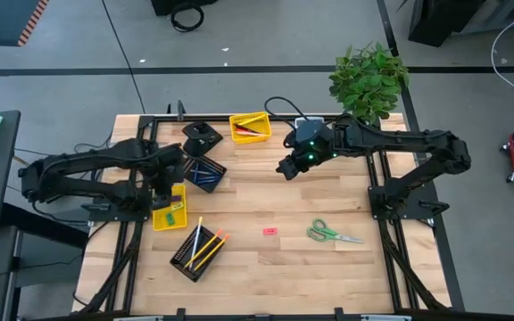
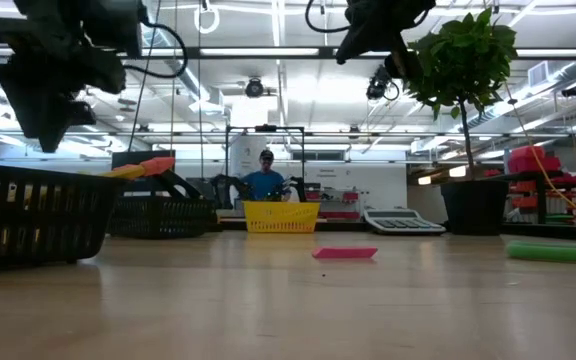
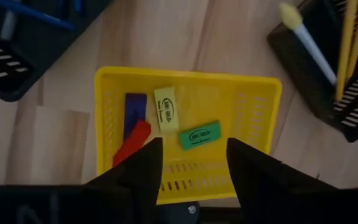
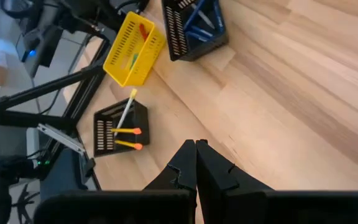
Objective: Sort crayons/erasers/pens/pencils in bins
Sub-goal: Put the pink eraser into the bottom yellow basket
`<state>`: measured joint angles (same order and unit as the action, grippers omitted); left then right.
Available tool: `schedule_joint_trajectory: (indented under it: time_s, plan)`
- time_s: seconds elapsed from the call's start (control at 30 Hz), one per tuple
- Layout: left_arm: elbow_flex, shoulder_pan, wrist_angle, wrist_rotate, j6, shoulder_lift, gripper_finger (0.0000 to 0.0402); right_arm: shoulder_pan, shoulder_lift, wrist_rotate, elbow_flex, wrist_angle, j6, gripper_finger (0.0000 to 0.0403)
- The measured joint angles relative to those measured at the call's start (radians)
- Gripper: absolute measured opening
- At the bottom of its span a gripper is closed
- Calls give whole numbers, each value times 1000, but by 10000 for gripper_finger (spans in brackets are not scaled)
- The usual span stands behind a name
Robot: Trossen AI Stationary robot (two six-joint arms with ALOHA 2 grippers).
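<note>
Pink eraser [image 1: 270, 232] lies loose on the tabletop [image 1: 328, 276], long axis across, at six o'clock from your right gripper [image 1: 286, 167], whose fingers are pressed together; left gripper [image 1: 163, 192] is spread over a yellow bin [image 1: 169, 220].

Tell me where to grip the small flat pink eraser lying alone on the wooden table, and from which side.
Come straight down from above on the small flat pink eraser. It lies flat and low on the wooden table, as the low view shows, so a sideways approach would likely fail. Close the fingers across its short width, at mid-length; nothing crowds it.
</note>
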<state>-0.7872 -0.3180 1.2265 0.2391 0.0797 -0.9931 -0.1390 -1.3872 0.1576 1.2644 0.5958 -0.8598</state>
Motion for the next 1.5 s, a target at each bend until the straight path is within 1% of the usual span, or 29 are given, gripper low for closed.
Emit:
schedule_joint_trajectory:
  time_s: [0.1,0.2,0.27,0.33,0.4,0.47,0.6,0.77,0.83,0.93,1.03,1.1,1.17,1.27,1.33,1.43,1.5]
  plan:
    - [-1,0,-5,-3,13,-47,197,0,2,-1,0,-1,-14,8]
    - [-39,2,-9,-3,53,-72,199,15,2,17,0,0,-44,8]
    - [-80,2,-59,-3,82,-79,195,44,2,33,0,3,-34,8]
    - [-122,2,-163,-3,89,-82,190,83,1,29,0,18,-15,8]
    - [-170,3,-236,3,89,-101,185,124,-4,11,0,25,-21,8]
    - [-228,12,-266,9,86,-136,181,166,-5,-21,0,44,-32,8]
    - [-348,58,-323,10,72,-217,176,257,-4,-123,0,107,-44,8]
    - [-479,160,-462,10,22,-365,178,354,6,-153,0,114,-176,8]
    - [-525,200,-496,5,-13,-435,176,402,23,-177,0,169,-244,8]
    - [-571,259,-523,-6,-48,-522,173,480,67,-275,0,305,-368,8]
    - [-585,320,-591,-10,-95,-592,172,564,128,-405,0,350,-471,8]
    - [-585,362,-649,-20,-121,-635,172,624,167,-491,0,349,-499,8]
    - [-585,401,-694,-53,-129,-678,172,680,203,-588,0,357,-512,8]
    - [-586,441,-725,-90,-169,-743,172,732,238,-728,1,387,-514,8]
    - [-586,460,-733,-104,-185,-786,172,739,247,-768,1,414,-515,8]
    - [-586,488,-730,-129,-207,-846,172,737,246,-775,1,435,-490,8]
    - [-585,508,-739,-170,-220,-879,172,737,239,-775,1,436,-472,8]
